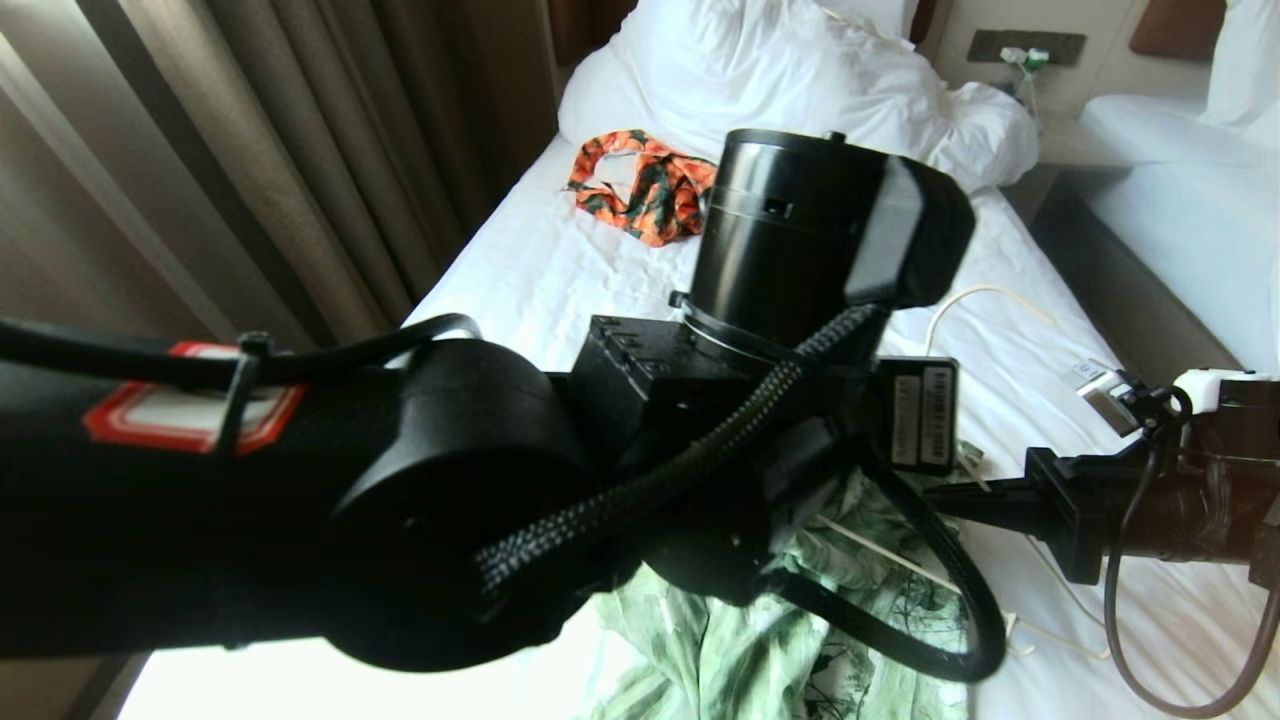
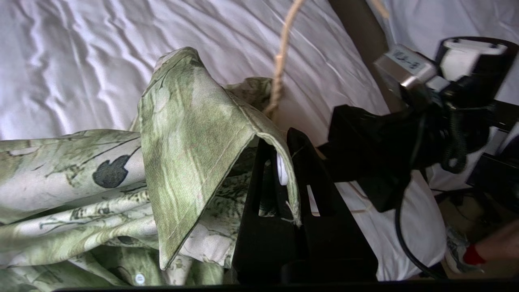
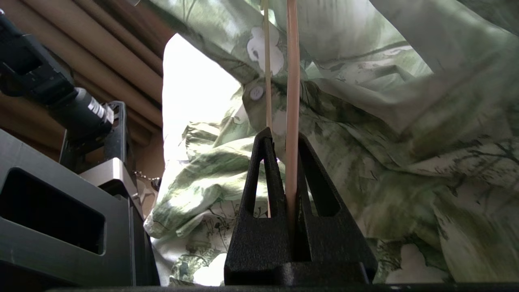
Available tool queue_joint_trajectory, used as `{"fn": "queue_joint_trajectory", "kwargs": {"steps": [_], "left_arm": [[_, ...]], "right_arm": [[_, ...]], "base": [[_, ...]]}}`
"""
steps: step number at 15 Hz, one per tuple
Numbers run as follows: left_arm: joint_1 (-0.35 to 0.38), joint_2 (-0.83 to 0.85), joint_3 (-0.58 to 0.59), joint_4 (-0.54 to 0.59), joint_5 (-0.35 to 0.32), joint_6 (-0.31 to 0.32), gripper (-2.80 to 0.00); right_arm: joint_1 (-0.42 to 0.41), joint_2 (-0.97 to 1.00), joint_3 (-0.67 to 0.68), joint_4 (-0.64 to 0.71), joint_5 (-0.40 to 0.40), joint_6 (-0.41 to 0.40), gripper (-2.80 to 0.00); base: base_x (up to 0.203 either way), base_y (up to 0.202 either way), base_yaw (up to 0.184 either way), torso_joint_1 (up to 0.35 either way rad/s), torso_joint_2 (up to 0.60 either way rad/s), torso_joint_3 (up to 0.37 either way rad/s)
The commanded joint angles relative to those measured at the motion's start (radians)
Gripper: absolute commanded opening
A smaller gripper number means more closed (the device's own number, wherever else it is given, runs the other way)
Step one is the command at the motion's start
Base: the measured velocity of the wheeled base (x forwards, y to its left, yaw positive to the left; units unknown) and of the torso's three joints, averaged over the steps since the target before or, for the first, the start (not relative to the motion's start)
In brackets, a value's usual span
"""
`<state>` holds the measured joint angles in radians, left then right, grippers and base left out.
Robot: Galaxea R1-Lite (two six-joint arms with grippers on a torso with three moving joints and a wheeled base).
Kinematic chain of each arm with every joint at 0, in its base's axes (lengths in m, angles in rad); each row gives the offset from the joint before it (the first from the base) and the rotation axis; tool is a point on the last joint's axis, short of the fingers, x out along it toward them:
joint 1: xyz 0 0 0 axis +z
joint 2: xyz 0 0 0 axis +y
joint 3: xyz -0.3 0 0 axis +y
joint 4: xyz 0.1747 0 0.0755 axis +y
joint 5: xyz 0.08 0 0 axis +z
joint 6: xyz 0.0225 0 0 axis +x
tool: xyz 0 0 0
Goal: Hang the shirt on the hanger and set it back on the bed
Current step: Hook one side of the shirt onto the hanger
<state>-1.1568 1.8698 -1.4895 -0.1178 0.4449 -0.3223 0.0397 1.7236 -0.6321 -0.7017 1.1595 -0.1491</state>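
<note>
Left wrist view: the shirt (image 2: 190,134) lies bunched on the bed (image 2: 81,61), its edge pinched in my left gripper (image 2: 286,162); beside it my right gripper (image 3: 286,150) is clamped on a bar of the hanger (image 3: 292,81), the wire running up into the cloth; in the head view, an orange floral garment (image 1: 640,185) rests near the pillows (image 1: 760,60).

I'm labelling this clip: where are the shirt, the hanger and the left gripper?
shirt (image 2: 182,134): left wrist view, on the lifted flap.
hanger (image 3: 292,81): right wrist view, on the cream wire.
left gripper (image 2: 288,162): left wrist view, between the tips pinching the shirt's edge.
</note>
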Motion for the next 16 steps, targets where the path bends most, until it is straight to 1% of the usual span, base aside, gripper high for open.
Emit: {"fn": "queue_joint_trajectory", "kwargs": {"steps": [1,2,3,6,9,12,14,16], "left_arm": [[-0.061,0.014,-0.017,0.002,0.003,-0.003,-2.80],[-0.095,0.023,-0.032,0.011,0.011,-0.003,-2.80],[-0.112,0.031,-0.043,0.021,0.020,-0.003,-2.80],[-0.147,0.029,-0.084,0.049,0.025,0.000,-2.80],[-0.176,0.020,-0.070,0.067,0.025,0.000,-2.80],[-0.236,-0.004,-0.037,0.067,0.024,0.000,-2.80],[-0.247,0.003,-0.027,0.067,0.025,0.002,-2.80],[-0.247,0.012,-0.010,0.067,0.023,0.003,-2.80]], "right_arm": [[0.028,-0.004,-0.005,-0.005,0.005,-0.001,-2.80],[0.049,-0.004,-0.012,-0.005,0.004,-0.001,-2.80],[0.058,-0.005,-0.014,-0.005,0.002,-0.001,-2.80],[0.131,-0.012,-0.017,-0.005,0.000,-0.002,-2.80],[0.206,-0.019,-0.010,-0.007,0.002,-0.005,-2.80],[0.229,-0.040,0.002,-0.025,0.011,-0.007,-2.80],[0.235,-0.038,0.032,-0.095,0.019,-0.005,-2.80],[0.236,-0.031,0.094,-0.207,0.059,0.003,-2.80]], "base": [[0.000,0.000,0.000,0.000,0.00,0.000],[0.000,0.000,0.000,0.000,0.00,0.000],[0.000,0.000,0.000,0.000,0.00,0.000],[0.000,0.000,0.000,0.000,0.00,0.000],[0.000,0.000,0.000,0.000,0.00,0.000],[0.000,0.000,0.000,0.000,0.00,0.000],[0.000,0.000,0.000,0.000,0.00,0.000],[0.000,0.000,0.000,0.000,0.00,0.000]]}}
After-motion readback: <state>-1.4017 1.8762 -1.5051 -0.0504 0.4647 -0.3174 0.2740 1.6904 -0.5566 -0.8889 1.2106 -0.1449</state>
